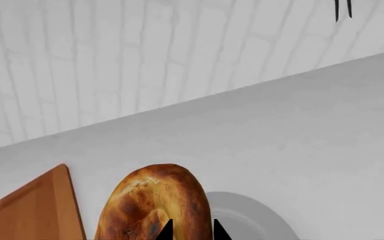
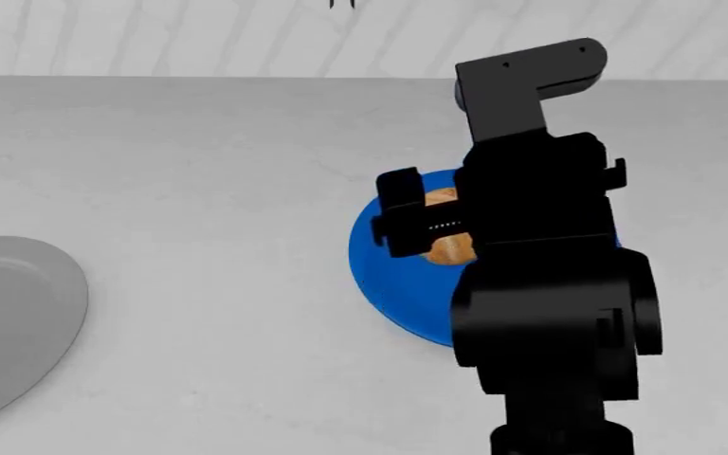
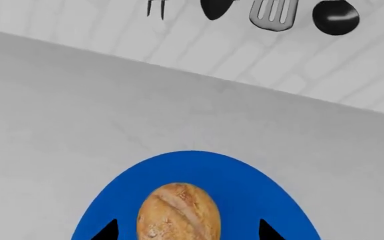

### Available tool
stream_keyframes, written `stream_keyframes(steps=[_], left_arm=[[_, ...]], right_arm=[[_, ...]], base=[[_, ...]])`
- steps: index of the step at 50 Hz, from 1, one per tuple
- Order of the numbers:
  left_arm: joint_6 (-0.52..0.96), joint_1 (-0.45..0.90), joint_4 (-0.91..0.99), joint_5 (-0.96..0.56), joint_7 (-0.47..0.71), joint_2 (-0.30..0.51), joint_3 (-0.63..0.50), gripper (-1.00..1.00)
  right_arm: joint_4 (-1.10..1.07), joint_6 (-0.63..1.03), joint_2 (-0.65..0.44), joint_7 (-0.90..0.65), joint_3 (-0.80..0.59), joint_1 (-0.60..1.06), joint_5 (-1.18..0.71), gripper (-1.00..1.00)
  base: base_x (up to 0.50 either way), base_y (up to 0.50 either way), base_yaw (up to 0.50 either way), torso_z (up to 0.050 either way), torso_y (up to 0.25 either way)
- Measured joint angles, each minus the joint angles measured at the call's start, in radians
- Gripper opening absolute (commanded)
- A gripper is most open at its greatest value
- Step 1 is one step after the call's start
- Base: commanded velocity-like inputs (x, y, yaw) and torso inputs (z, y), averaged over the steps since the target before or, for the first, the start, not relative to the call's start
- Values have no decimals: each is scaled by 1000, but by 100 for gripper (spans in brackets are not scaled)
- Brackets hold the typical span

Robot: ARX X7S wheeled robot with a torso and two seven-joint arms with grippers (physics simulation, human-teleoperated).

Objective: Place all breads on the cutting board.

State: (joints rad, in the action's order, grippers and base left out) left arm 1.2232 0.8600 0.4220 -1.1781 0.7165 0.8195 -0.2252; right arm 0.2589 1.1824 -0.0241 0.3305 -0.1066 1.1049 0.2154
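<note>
The darker glossy bread (image 1: 153, 200) sits between the narrow-set fingertips of my left gripper (image 1: 192, 231), which is shut on it, held above the counter. The wooden cutting board (image 1: 35, 210) with its slot handle lies just beside the bread. The cutting board is out of the head view. The pale golden bread (image 3: 178, 212) lies on the round blue plate (image 3: 245, 180). My right gripper (image 3: 186, 231) is wide open with a fingertip on each side of it, not touching. In the head view the right arm covers most of that bread (image 2: 446, 248) and the blue plate (image 2: 383, 275).
A round grey plate (image 2: 10, 313) lies bare at the head view's left edge; it also shows in the left wrist view (image 1: 252, 215) beside the held bread. Utensils (image 3: 272, 12) hang on the white tiled wall behind the counter.
</note>
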Motion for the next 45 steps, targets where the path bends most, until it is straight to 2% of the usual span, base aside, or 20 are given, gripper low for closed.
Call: stream_keyframes(steps=[20,45], left_arm=[[-19,-9,-8,12,-5,1,-10,-100],[-37,-19,-13,21,-10,4,-20,-100]], right_arm=[[186,-101,-8,-70,-11,34,-73,100],[315,-172,-12,-112,-58,49,-136,100]], base=[[0,0,0,0,0],[0,0,0,0,0]])
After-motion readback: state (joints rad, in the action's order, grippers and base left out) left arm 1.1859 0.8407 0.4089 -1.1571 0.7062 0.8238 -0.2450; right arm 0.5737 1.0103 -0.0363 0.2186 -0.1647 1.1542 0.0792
